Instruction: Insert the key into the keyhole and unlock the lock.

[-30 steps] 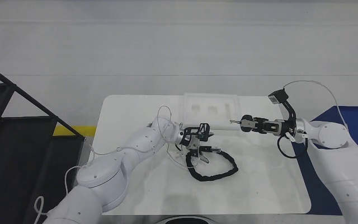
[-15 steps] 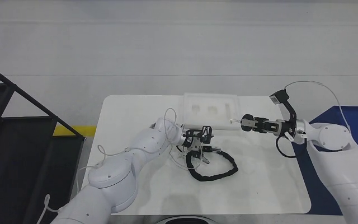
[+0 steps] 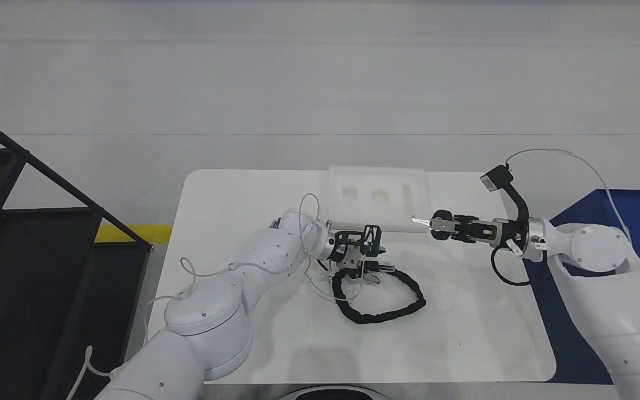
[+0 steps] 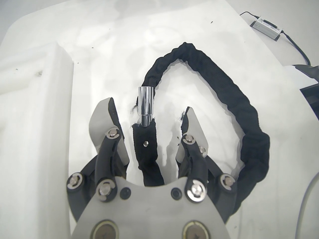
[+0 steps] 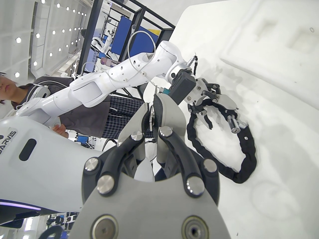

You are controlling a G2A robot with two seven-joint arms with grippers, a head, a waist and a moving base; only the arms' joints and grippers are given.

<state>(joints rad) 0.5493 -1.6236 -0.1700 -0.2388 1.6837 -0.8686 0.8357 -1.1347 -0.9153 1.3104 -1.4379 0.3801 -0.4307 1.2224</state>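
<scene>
White tabletop occupies the lower half of the top view, rounded at its corners. A white foam tray with shallow rectangular recesses lies at upper centre of the tabletop, against its far edge. Chain lock, a chain in a black fabric sleeve, lies in a loop just below centre of the frame, in front of the tray and apart from it. Left claw sits at the upper left end of that loop, low over the tabletop, its fingers spread wide; the sleeved end of the chain runs between them, with a gap showing on each side. Right claw is right of centre in the top view, near the tray's lower right corner, pointing toward the left of the frame; its fingers are pressed together on the key. A small grey power adapter with its cable lies beyond the tabletop's edge, seen in the left wrist view. The chrome lock cylinder stands out from the sleeved chain end, between the left claw's spread fingers and touching neither. Key is pinched by its head in the right claw, its blade projecting past the fingertips toward the left claw; it is well apart from the lock cylinder and not inserted. The keyhole itself is too small to make out.
</scene>
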